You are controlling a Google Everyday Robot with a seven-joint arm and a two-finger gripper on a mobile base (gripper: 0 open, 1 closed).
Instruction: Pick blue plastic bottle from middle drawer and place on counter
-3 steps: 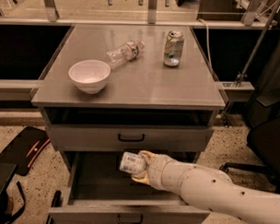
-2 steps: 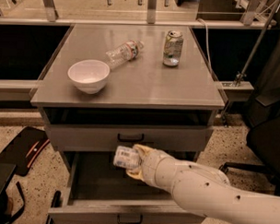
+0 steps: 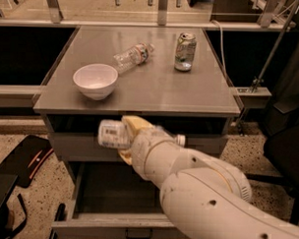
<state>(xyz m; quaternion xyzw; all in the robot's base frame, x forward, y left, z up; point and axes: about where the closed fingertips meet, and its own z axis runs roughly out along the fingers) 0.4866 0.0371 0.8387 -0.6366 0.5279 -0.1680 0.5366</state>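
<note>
Small stubby see-through blue plastic bottle (image 3: 113,134) with a pale printed label has come up out of the wide grey metal middle drawer (image 3: 112,194) since a second ago. It now lies sideways in the air before the upper drawer front, just under the edge of the broad flat grey counter (image 3: 155,89), with the two-finger gripper (image 3: 125,140) clamped on it, yellowish fingers (image 3: 133,125) above and below. Judged: pick done, lift must yet clear the counter edge; the white arm hides the bottle's right end, its cap, and the drawer's right half
</note>
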